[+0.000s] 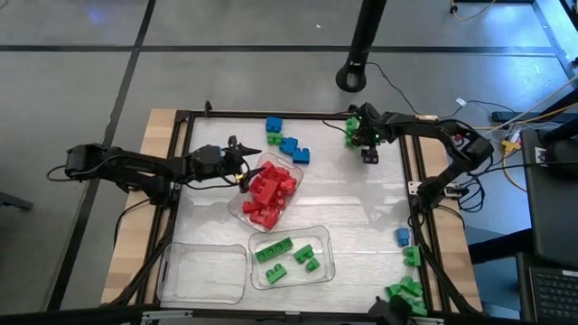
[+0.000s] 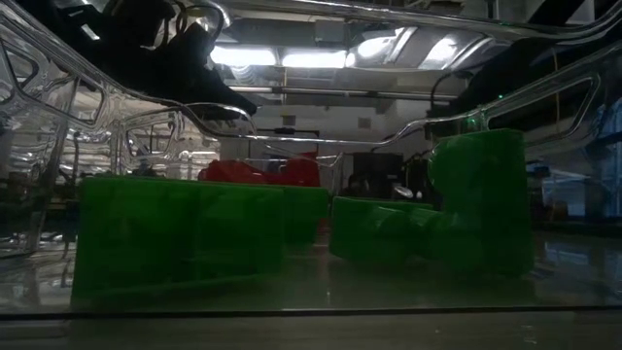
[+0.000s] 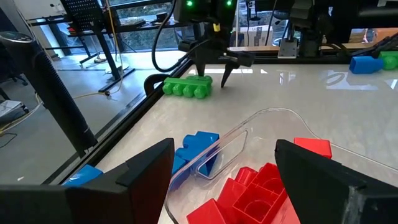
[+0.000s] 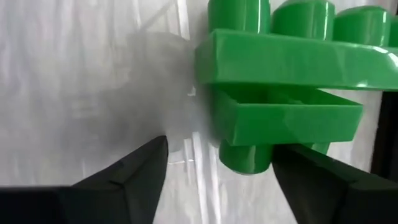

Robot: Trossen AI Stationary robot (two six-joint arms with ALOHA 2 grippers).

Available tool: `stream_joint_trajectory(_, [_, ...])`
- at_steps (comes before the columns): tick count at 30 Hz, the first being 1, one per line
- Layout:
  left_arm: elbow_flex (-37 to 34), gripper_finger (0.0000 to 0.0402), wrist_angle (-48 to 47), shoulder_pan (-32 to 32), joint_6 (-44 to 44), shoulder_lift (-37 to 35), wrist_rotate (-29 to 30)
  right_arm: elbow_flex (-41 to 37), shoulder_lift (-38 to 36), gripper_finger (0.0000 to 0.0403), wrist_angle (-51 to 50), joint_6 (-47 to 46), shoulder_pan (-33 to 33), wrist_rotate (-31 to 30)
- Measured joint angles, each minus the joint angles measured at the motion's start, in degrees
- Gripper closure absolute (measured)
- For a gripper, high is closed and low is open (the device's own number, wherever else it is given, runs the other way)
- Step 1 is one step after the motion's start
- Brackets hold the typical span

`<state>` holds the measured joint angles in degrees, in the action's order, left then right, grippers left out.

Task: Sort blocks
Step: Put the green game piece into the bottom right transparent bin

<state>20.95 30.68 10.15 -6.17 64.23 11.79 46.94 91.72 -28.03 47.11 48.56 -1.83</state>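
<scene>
A long green block (image 1: 352, 128) lies flat on the table at the far right. My right gripper (image 1: 368, 153) points down over one end of it, open. In the right wrist view that end of the block (image 4: 280, 81) sits between the spread fingers of my right gripper (image 4: 219, 146), and I see no touch. A clear tray (image 1: 237, 206) holds several red blocks (image 1: 271, 188). My left gripper (image 1: 248, 162) hovers open, nearly level, at the tray's far left corner. The tray's rim (image 3: 249, 124) shows between its fingers.
Blue blocks (image 1: 284, 140) lie at the far edge beside the red tray. A second clear tray (image 1: 325, 262) near the front holds green blocks (image 1: 289, 255), and another clear tray (image 1: 203, 271) stands left of it. More green and blue blocks (image 1: 406, 262) lie along the right edge.
</scene>
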Motion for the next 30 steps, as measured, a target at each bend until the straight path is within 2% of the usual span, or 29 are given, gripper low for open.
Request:
stream_joint_trajectory(11, [0.00,0.0133,-0.11,0.00,0.02,0.00,0.00,-0.09,0.37,0.0260,4.55,1.14,1.38,0.77])
stream_joint_trajectory(15, [0.00,0.0133,-0.09,0.00,0.00,0.00,0.00,-0.09,0.35,0.0298,4.96,1.51,1.35,0.42])
stream_joint_trajectory(22, [0.00,0.0133,-0.06,0.00,0.00,0.00,0.00,-0.15,-2.37,0.0299,2.66,2.23,1.29,-0.12])
stream_joint_trajectory(26, [0.00,0.0133,0.00,0.00,0.00,0.00,0.00,-0.15,-7.34,0.0292,-1.25,1.04,0.36,0.55])
stream_joint_trajectory(30, [0.00,0.0133,0.49,0.00,-0.15,0.00,0.00,-0.15,-14.68,0.0295,-5.29,-1.96,-4.27,2.72])
